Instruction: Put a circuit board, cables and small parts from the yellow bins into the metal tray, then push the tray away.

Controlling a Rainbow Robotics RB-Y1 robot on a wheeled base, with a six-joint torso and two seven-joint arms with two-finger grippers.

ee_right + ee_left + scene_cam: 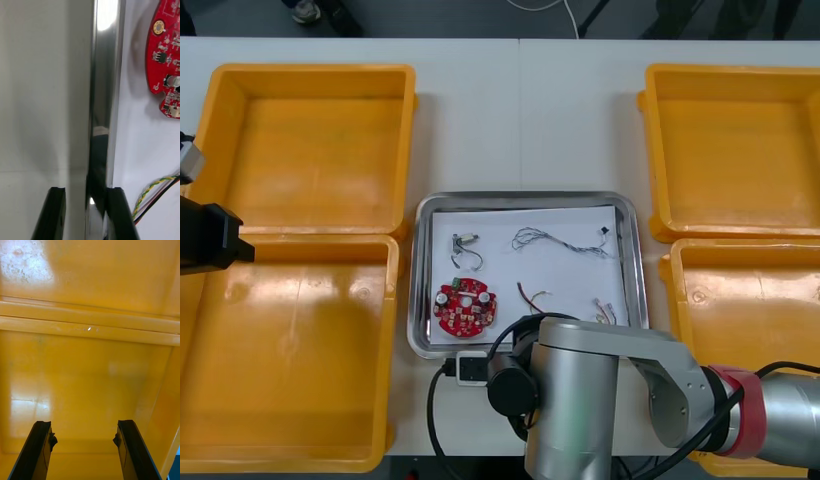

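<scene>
While the right arm (610,385) is reaching in over the table's (520,120) near edge in the front view, its wrist is hanging above the near rim of the metal tray (632,215), hiding the fingers beneath it. Just ahead of that wrist the round red circuit board (465,305) is lying on the tray's white inside, with a red and yellow cable (532,294) beside it. Farther ahead a twisted blue and white cable (565,240) and a small metal part (464,240) are resting. The left arm (210,240) is waiting over the two left-hand yellow bins (300,140).

From the right wrist, the right gripper (86,189) is straddling the tray's shiny rim. Its fingers are standing partly apart, one over the table and the other over the white inside, and they are clamping nothing that can be made out. The circuit board is lying well ahead of the inner finger, and the red and yellow cable is trailing just beside that finger.

From the left wrist, the left gripper (84,423) is hovering over a bin's floor with fingers spread wide, holding nothing. Ahead of the fingertips, the adjoining rims of two bins are running crosswise.
</scene>
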